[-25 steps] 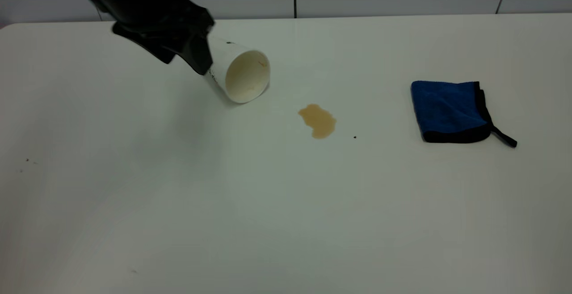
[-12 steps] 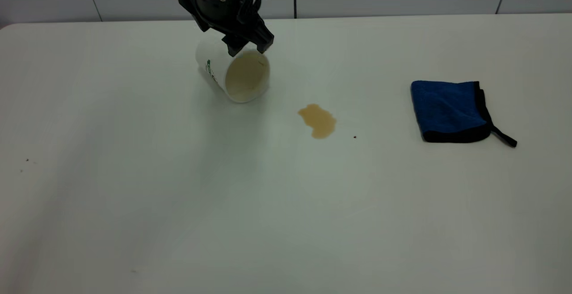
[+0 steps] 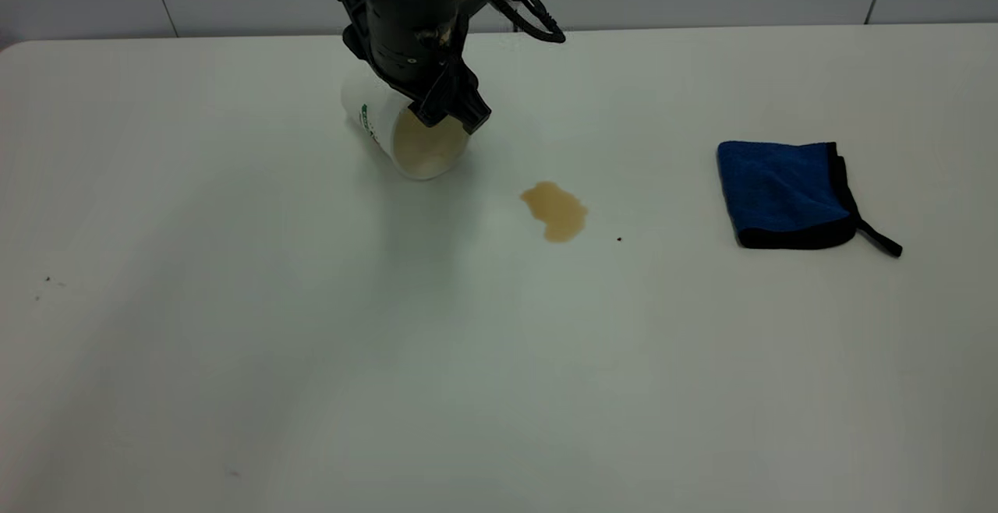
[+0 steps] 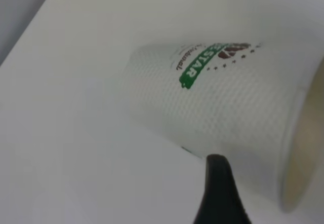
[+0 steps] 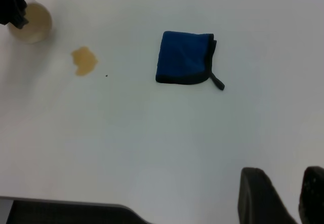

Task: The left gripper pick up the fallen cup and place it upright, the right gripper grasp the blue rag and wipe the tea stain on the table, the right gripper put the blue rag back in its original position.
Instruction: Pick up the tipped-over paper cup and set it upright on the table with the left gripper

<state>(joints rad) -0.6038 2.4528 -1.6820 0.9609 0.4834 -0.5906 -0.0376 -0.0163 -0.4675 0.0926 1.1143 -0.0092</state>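
A paper cup point(image 3: 413, 135) lies on its side toward the far edge of a white tabletop point(image 3: 390, 357), its open mouth turned toward the camera and toward a brown tea stain point(image 3: 555, 211) pooled a short way off. The left hand point(image 3: 448, 111) hangs directly over the cup near its rim. In the left wrist view one dark finger point(image 4: 218, 191) shows against the cup's dotted white wall, beside the green lettering, but the hand is still spread and has not closed on the cup. A folded blue rag point(image 3: 783, 193) with a black border sits well apart from the stain, untouched. The right hand point(image 5: 283, 196) waits high above the tabletop, its two fingers slightly parted and holding nothing. The work appears to be at its first step, taking hold of the fallen cup. The next move likely calls for a firm grip across the cup's wall, then a lift and a turn to stand it on its base, clear of the stain.
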